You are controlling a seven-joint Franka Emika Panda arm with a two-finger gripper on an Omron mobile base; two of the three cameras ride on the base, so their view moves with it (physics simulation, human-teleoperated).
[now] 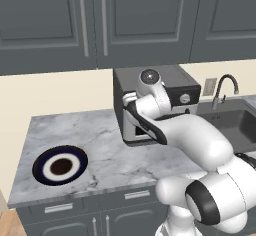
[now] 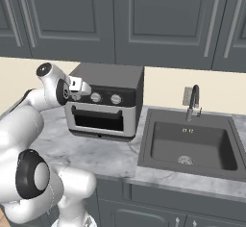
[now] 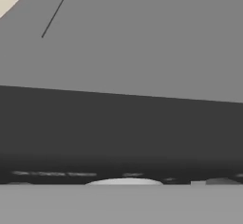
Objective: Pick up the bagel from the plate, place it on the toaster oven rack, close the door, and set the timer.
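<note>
Door point(image 2: 99, 120) is up and closed, plate point(image 1: 60, 166) sits bare on the counter point(image 1: 110, 150), bagel probably inside the oven point(image 2: 108, 101). Gripper point(image 2: 77, 95) is at the left knob point(image 2: 95, 97); can't tell if its jaws are apart.

Hand point(image 2: 77, 95) at toaster oven point(image 2: 106, 101) knobs, door point(image 2: 100, 119) shut.
</note>
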